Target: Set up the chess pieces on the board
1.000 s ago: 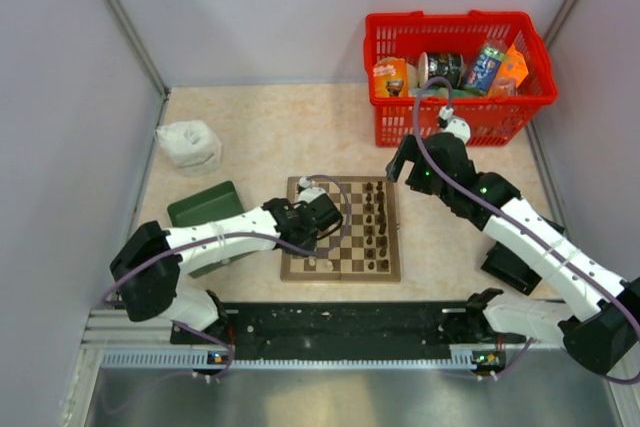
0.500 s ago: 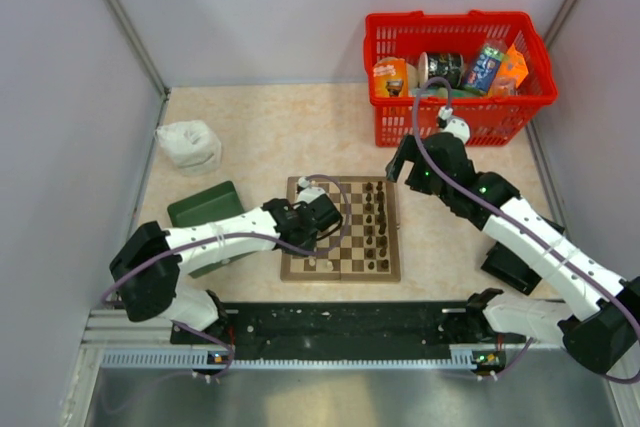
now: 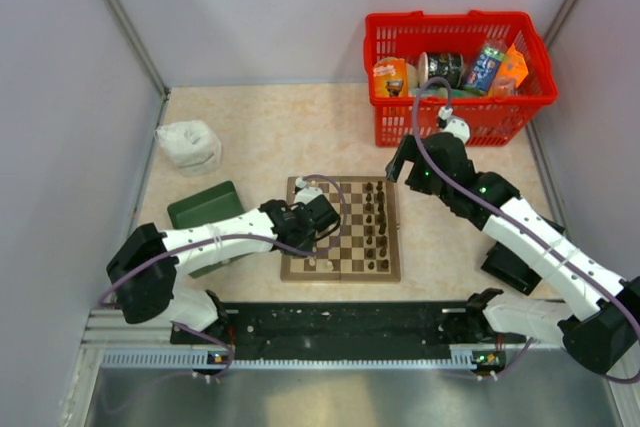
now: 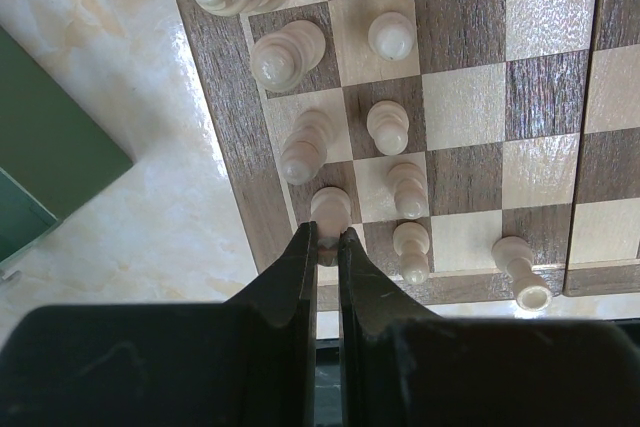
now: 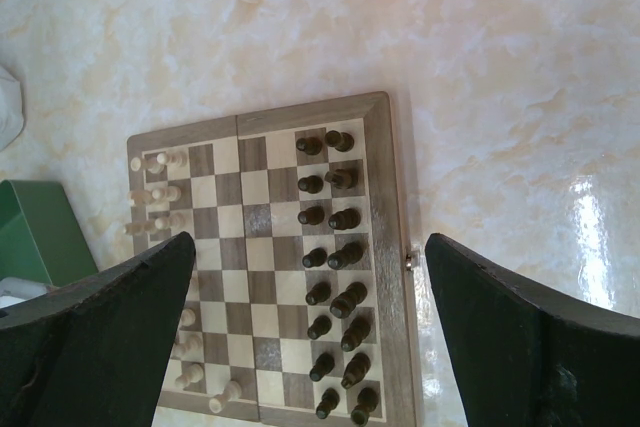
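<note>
The board point(image 3: 342, 273) lies in the middle of the table and also shows in the right wrist view point(image 5: 385, 197). Dark chess pieces point(image 3: 376, 222) stand in two rows on its right side point(image 5: 330, 247). Cream-white pieces point(image 4: 385, 127) stand along its left side, some leaning, and one lies tipped at the near edge point(image 4: 520, 269). My left gripper point(image 4: 328, 235) is low over the board's near left part point(image 3: 308, 227), shut on a cream-white piece point(image 4: 331, 209). My right gripper point(image 5: 308, 247) is open and empty, high above the board's far right edge point(image 3: 402, 162).
A dark green box point(image 3: 205, 205) lies left of the board, seen too in the left wrist view point(image 4: 40, 167). A red basket point(image 3: 455, 97) full of goods stands at the back right. A white crumpled bag point(image 3: 190, 144) sits far left. A black object point(image 3: 510, 267) lies right of the board.
My left gripper has stayed in place over the board's left side. The right arm has not moved.
</note>
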